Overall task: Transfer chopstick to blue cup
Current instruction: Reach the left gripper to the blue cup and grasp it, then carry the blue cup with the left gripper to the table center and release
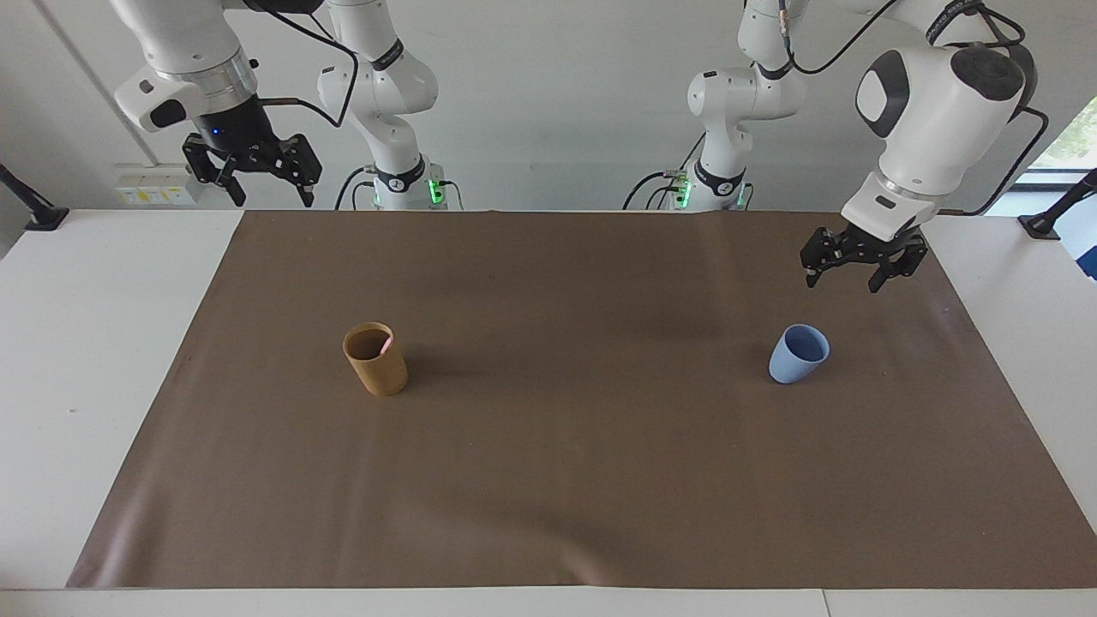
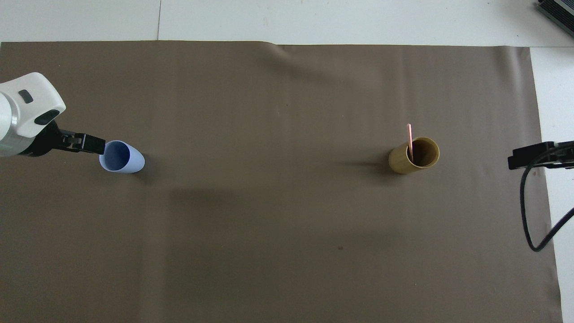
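Observation:
A pale-pink chopstick [image 2: 409, 140] stands in the tan-brown cup [image 2: 413, 155] toward the right arm's end of the mat. In the facing view only its pink tip [image 1: 386, 344] shows at the brown cup's [image 1: 375, 360] rim. The light-blue cup [image 1: 798, 354] stands upright toward the left arm's end, its mouth [image 2: 115, 155] showing nothing inside. My left gripper [image 1: 842, 283] hangs open over the mat just beside the blue cup, above its height and not touching it. My right gripper [image 1: 271, 199] waits open, high over the mat's edge at its own end.
A brown mat [image 1: 566, 480] covers most of the white table [image 1: 103, 360]. A black cable [image 2: 531, 211] hangs from the right arm over the mat's edge. Both arm bases [image 1: 398, 184] stand at the table's robot end.

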You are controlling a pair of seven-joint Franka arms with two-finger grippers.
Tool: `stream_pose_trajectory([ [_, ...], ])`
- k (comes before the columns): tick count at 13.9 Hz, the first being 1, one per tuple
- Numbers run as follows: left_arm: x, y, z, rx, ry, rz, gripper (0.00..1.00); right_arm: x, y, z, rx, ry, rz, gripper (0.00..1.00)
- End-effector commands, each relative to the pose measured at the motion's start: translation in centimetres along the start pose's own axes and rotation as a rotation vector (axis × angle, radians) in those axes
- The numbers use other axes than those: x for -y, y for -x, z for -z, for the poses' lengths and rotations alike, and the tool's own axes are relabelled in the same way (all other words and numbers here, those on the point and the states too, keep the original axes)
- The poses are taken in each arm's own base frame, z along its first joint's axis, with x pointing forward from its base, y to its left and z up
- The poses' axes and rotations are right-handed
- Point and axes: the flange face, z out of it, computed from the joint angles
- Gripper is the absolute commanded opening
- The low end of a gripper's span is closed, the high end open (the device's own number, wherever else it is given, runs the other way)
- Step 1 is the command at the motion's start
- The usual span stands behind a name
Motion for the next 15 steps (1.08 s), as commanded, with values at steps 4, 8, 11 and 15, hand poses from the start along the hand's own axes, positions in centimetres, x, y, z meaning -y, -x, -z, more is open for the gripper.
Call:
stream_pose_trajectory([
  [4,3.4,-1.8,-8.9,0.009,0.007,0.024,1.0,-0.1,0.3,0.0,0.0,-0.019,-0.021,1.0],
  [8,3.8,-1.5,-12.6,-0.005,0.006,0.03,0.55,-0.1,0.3,0.1,-0.001,-0.019,-0.021,1.0],
  [11,4.6,-0.8,-13.8,0.02,0.024,0.057,0.1,-0.1,0.3,0.1,-0.001,-0.019,-0.021,1.0],
  [15,3.8,-0.9,-13.6,0.033,0.042,0.068,0.0,-0.1,0.3,0.1,-0.001,-0.019,-0.021,1.0],
])
